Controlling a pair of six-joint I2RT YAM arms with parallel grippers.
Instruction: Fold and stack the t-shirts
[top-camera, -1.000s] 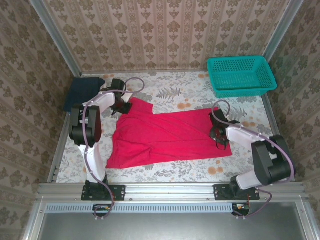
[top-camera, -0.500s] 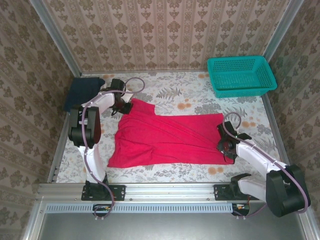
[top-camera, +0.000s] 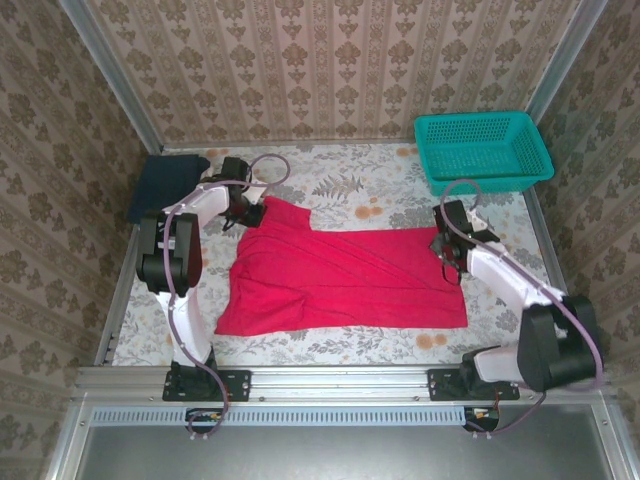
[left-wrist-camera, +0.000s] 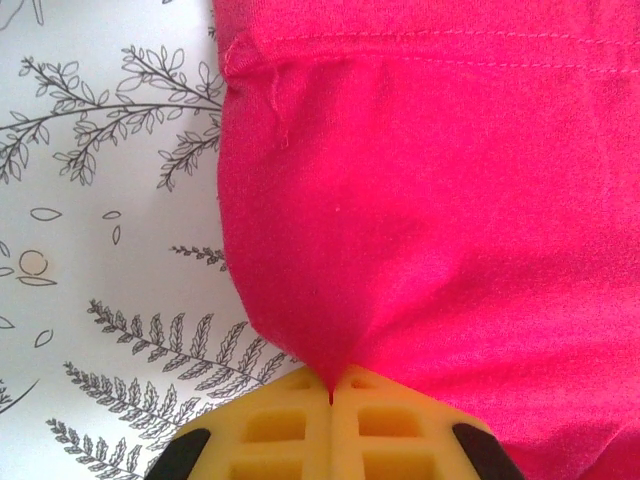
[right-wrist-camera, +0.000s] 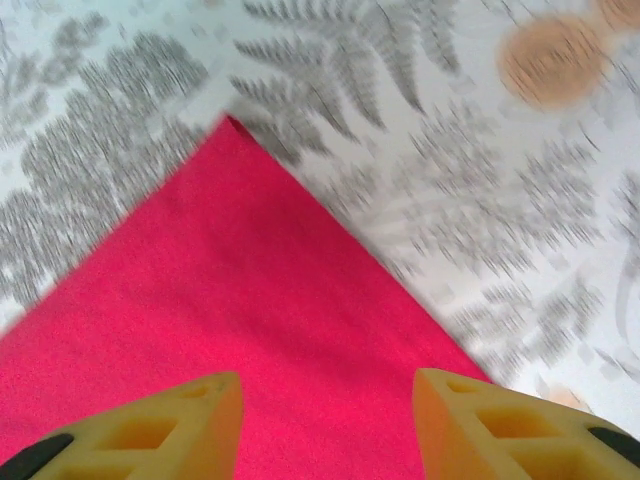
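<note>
The red tee (top-camera: 340, 275) lay spread across the middle of the table (top-camera: 370, 185), neck end toward the left, hem toward the right. The left gripper (left-wrist-camera: 331, 385) stayed clenched on a far-left fold of the cloth, the yellow pads meeting with a peak of red fabric pinched between them; it had not moved over the last second.

The change was on the right. The right gripper (right-wrist-camera: 325, 390) had gone from the near part of the hem out to the near-right corner, then up to the far-right corner, where it now hovered with its fingers (right-wrist-camera: 190, 420) apart and nothing between them (the wrist view showed only the flat corner of the red tee below). Its jaws had been widening through that second, so the cloth was released. The hem edge had ended up straighter and the near-right corner drawn further out than before.

For the task, that read as flattening nearly done on the right side, with the first fold not yet begun. A navy tee (top-camera: 165, 180) sat at the far-left corner, apparently the stack's place. The basket (top-camera: 487, 183) stood far right, untouched.
</note>
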